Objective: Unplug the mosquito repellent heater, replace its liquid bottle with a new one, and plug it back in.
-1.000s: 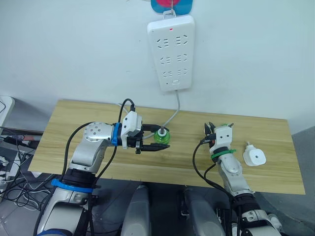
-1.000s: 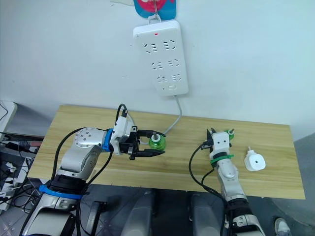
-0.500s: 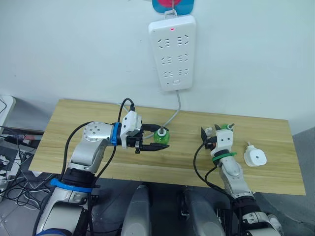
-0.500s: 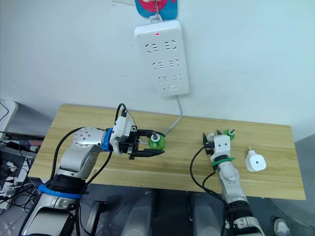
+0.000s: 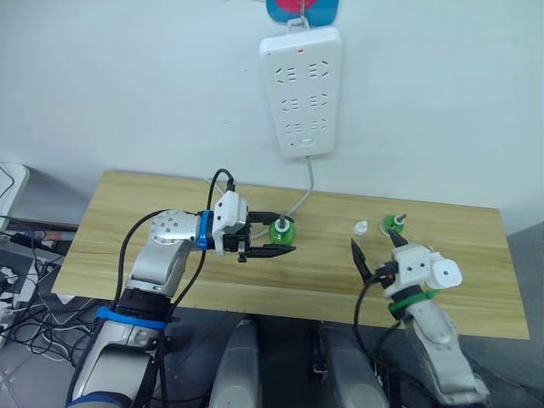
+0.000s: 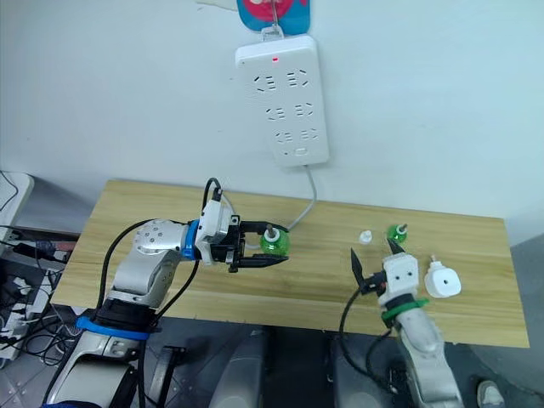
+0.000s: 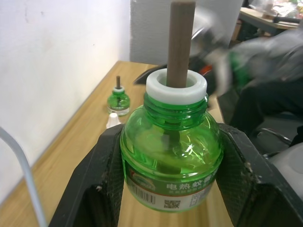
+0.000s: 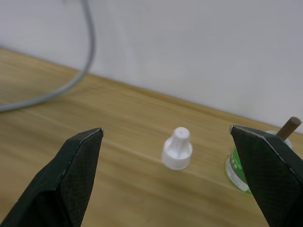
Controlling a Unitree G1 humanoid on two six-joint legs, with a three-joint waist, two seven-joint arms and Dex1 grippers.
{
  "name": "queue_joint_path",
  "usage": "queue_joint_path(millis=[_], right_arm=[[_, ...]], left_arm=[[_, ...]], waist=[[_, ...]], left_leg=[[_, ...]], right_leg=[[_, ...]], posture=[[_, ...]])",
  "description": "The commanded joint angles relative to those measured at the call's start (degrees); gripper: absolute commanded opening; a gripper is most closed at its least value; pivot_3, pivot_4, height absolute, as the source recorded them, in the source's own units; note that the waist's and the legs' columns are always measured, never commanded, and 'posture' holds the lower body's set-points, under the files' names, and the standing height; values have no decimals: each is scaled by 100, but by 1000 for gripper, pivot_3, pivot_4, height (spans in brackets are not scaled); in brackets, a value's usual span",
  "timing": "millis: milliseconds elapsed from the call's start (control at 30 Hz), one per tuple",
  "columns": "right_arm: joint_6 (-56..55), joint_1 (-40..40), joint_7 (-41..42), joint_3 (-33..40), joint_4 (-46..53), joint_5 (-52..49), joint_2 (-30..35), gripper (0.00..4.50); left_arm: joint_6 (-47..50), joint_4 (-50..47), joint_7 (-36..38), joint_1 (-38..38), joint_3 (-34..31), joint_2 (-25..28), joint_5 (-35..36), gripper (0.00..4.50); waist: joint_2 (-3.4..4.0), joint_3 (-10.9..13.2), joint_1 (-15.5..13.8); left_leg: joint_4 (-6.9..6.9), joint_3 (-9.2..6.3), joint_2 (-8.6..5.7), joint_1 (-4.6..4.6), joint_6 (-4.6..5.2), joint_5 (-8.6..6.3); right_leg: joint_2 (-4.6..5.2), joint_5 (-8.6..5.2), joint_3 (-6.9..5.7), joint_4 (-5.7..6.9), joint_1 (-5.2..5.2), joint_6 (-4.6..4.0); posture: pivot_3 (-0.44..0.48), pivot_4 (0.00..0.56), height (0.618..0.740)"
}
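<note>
On a pale wooden tabletop [image 5: 127, 221] set against a plain white wall, a clear green plastic bottle [image 5: 281, 231] with a brown wick was clamped between the left gripper [image 5: 274, 235]'s fingers. Further right, a small white cap [image 5: 361, 227] and a second green bottle [image 5: 392, 224] were seen near the wall, the right gripper [image 6: 372, 266] spread wide before them, the rounded white heater [image 6: 442, 280] just beside it
</note>
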State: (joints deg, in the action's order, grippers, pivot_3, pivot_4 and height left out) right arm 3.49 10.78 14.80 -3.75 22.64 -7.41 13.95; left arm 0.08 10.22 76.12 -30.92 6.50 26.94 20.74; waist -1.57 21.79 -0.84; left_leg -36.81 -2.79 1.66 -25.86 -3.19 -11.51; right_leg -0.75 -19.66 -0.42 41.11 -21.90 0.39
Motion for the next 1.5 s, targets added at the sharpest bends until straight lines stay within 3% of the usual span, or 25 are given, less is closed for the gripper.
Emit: queue_joint_path(millis=[33, 133, 233, 533, 900, 1000, 1267, 1300, 1500], right_arm=[[1366, 264, 18, -414, 1847, -514, 136, 4476], [2439, 127, -482, -864, 2903, -590, -92, 4476], [3213, -388, -1075, -1492, 3325, -351, -572, 4476], [3693, -955, -1790, -2274, 3059, 231, -1134, 4476], [3454, -1345, -1817, -2199, 2394, 296, -1466, 4476], [3337, -1371, -1749, -2092, 2307, 266, -1441, 3911], [3158, -1395, -1642, -2123, 2179, 290, -1493, 1011], [3143, -1394, -1636, -2135, 2162, 294, -1505, 836], [3100, -1418, -1551, -2060, 2172, 244, -1493, 837]], left_arm=[[-323, 183, -210, -192, -35, -169, -126, 2273], [-365, 247, -324, -259, 8, -307, -187, 2273], [-368, 192, -396, -246, 80, -436, -205, 2273], [-562, 317, -583, -380, 164, -642, -389, 2273], [-498, 267, -520, -381, 193, -691, -343, 2273], [-468, 228, -471, -356, 194, -673, -309, 2273], [-481, 234, -427, -356, 208, -675, -301, 2273], [-485, 238, -423, -357, 211, -673, -301, 2273], [-532, 223, -373, -309, 236, -648, -300, 2273]], waist=[[0, 0, 6], [-2, -3, 44], [-3, -4, 86], [-4, -4, 106], [-5, -5, 134], [-5, -5, 134], [-6, -7, 133], [-6, -7, 133], [-5, -9, 134]], left_leg=[[-1, 0, 1, 1, 0, 0], [-2, -3, 1, 0, 0, 0], [-2, -6, 0, -2, -1, 0], [-2, -7, -2, -8, -2, 1], [-3, -6, 0, -8, -2, 2], [-3, -6, 0, -8, -2, 2], [-3, -7, 1, -8, -2, 1], [-4, -7, 0, -8, -2, 1], [-4, -7, 1, -8, -2, 2]], right_leg=[[0, 0, 0, 0, 0, 0], [-2, 0, -3, 1, 0, 1], [-1, -1, -6, -1, 0, 1], [1, -1, -10, -5, -6, 2], [1, -1, -12, 0, -9, 1], [1, -1, -12, 0, -9, 1], [0, -1, -13, 3, -9, 1], [1, 0, -14, 3, -9, 1], [1, 0, -14, 4, -9, 1]], posture=[[52, 365, 740], [40, 357, 740], [20, 354, 740], [14, 356, 740], [23, 358, 740], [23, 358, 740], [31, 350, 740], [31, 350, 740], [29, 342, 740]])
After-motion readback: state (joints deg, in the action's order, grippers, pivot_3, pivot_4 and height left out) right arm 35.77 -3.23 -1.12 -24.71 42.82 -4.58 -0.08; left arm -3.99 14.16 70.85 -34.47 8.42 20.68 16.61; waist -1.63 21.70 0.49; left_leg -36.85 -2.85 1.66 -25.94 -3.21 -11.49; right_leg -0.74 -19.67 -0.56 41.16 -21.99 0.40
